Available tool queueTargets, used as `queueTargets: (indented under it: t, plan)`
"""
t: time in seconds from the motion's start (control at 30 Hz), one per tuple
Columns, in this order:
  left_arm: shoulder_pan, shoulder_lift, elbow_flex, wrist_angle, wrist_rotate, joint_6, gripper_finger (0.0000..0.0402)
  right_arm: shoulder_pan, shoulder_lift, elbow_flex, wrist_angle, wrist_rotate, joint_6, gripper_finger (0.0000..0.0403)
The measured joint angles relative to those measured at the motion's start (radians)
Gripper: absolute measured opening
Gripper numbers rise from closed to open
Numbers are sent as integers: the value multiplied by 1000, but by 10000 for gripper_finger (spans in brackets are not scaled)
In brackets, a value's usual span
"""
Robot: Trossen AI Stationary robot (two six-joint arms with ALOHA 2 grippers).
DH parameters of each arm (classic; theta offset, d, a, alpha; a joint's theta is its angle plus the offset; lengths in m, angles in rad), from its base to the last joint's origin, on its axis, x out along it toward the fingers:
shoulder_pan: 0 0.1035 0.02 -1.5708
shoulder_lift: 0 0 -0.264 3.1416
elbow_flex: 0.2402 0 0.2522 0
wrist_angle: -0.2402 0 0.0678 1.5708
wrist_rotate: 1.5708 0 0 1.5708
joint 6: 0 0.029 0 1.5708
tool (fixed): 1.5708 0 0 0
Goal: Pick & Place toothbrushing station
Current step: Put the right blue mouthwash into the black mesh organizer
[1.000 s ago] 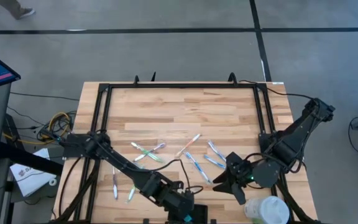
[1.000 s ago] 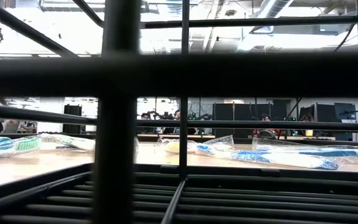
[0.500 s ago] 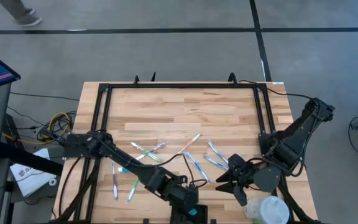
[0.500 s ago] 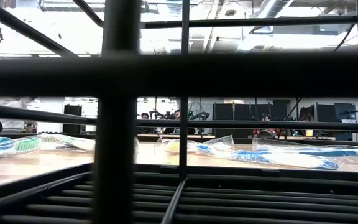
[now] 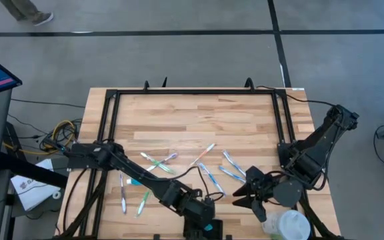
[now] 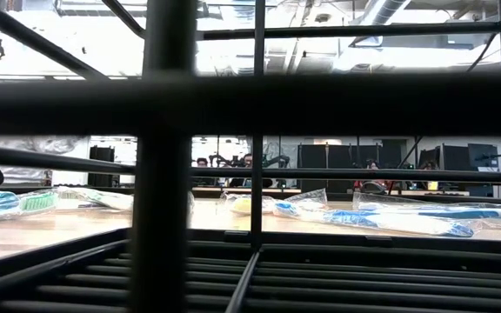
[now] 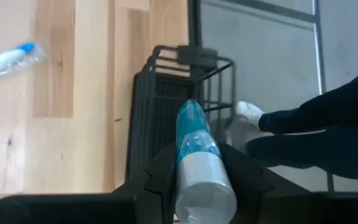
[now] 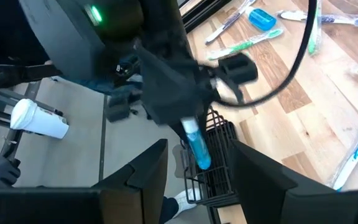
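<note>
The toothbrushing station (image 7: 166, 87) is a black wire holder at the middle of the table's near edge; its bars (image 6: 159, 217) fill the low view. My left gripper (image 5: 202, 215) hangs just over it, shut on a blue tube (image 7: 193, 134) with a white end. In the right wrist view the tube (image 8: 194, 146) slants down toward the holder (image 8: 221, 163). My right gripper (image 5: 245, 192) stands open to the right of the holder, with nothing between its fingers. My left gripper pinches the tube's white end (image 7: 201, 183) between its two fingers (image 7: 160, 174). The fingers slant down toward the table's near edge, and the tube runs along them. Its blue end (image 8: 199, 160) sticks out past the fingertips over the holder; whether it touches the wires I cannot tell.
Several wrapped toothbrushes (image 5: 209, 175) lie scattered over the wooden table, two of them (image 5: 132, 200) at the near left. A white cup (image 5: 287, 225) stands at the near right corner. A black frame (image 5: 195, 92) rims the table. A person's leg and shoe (image 7: 253, 115) show beyond the near edge.
My left gripper has gone a little toward the table's right edge and down with the tube, closer over the holder.
</note>
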Motion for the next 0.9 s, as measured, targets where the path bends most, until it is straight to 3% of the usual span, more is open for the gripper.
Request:
queueTargets:
  t: [0.53, 0.9]
  plan:
    - [-22, 37, 0, -102, -38, -23, 88, 0, 0, 0, -6, -1, 1, 161]
    - [-28, 35, -1, -142, 2, -29, 88, 0, 0, 0, -10, -1, 1, 161]
